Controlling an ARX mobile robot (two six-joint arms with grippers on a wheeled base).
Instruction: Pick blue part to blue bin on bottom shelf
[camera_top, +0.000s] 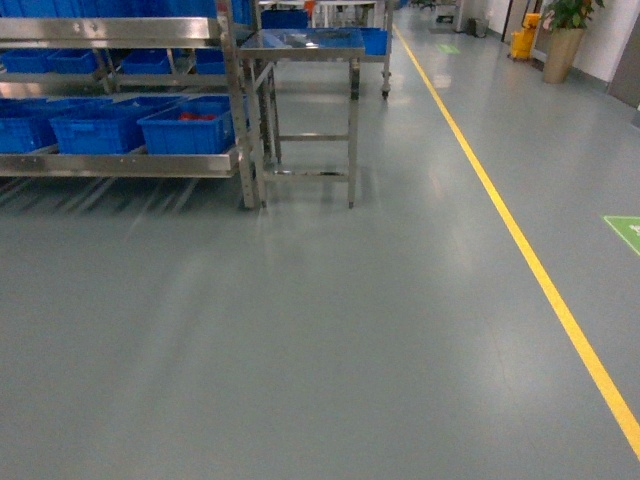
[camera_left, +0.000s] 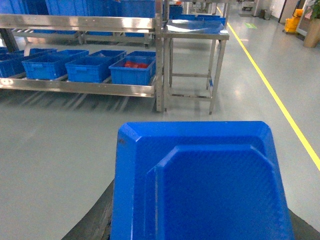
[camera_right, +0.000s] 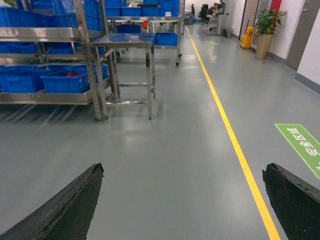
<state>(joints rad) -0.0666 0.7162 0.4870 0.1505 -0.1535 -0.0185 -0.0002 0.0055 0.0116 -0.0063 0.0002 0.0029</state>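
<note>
Where the left wrist view fills its lower half, the blue part (camera_left: 200, 180), one flat moulded plastic piece with a raised textured centre panel, sits between the dark fingers of the left end effector (camera_left: 200, 225), which grips it. Only slivers of those fingers show at the bottom corners, and the part's lower edge is cut off. It is well apart from the bottom shelf (camera_left: 75, 87), the stainless-steel rack level with a shiny front rail. Blue plastic bins (camera_left: 90, 67) sit there: four in the front row, the leftmost cut off. More sit behind, too blurred to count. The rightmost bin (camera_left: 132, 70) holds red items, number unclear. One steel surface on four legs (camera_left: 195, 27) stands just beside the rack's right post. The right end effector (camera_right: 182, 195) is spread wide, two dark fingers at the frame corners, only grey floor (camera_right: 165, 150) between them. One yellow floor line (camera_right: 225, 125) runs past, and one green floor marking (camera_right: 300, 142) is cut off at the right edge. Neither end effector shows in the head view.
</note>
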